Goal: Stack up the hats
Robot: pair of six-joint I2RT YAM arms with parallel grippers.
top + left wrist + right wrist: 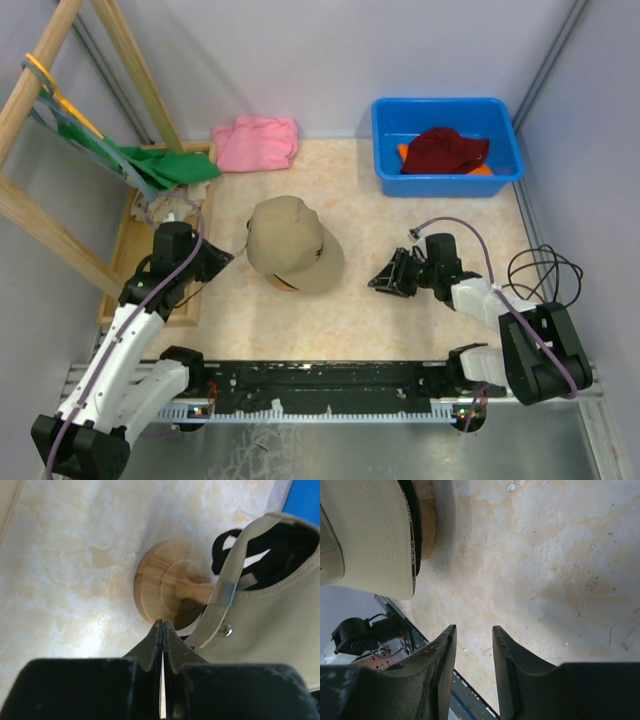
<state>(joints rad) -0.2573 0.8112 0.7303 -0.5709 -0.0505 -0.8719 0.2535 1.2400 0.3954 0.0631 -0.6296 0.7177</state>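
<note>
A tan cap [292, 245] sits on a round wooden stand [165, 587] mid-table. Black fabric of a cap [272, 550] shows under it in the left wrist view. A dark red hat [445, 150] lies in the blue bin [448, 182] on top of an orange hat [403, 152], of which only edges show. My left gripper [222, 257] is shut and empty just left of the tan cap, its tips [163, 625] well above the table. My right gripper [378, 282] is open and empty to the cap's right [474, 630], low over the table; the cap's brim [365, 535] shows at upper left.
A pink folded cloth [257, 142] lies at the back. A green garment [160, 165] on a yellow hanger hangs from a wooden rack [125, 60] at the left, over a wooden base [122, 265]. Black cable [540, 270] loops at the right.
</note>
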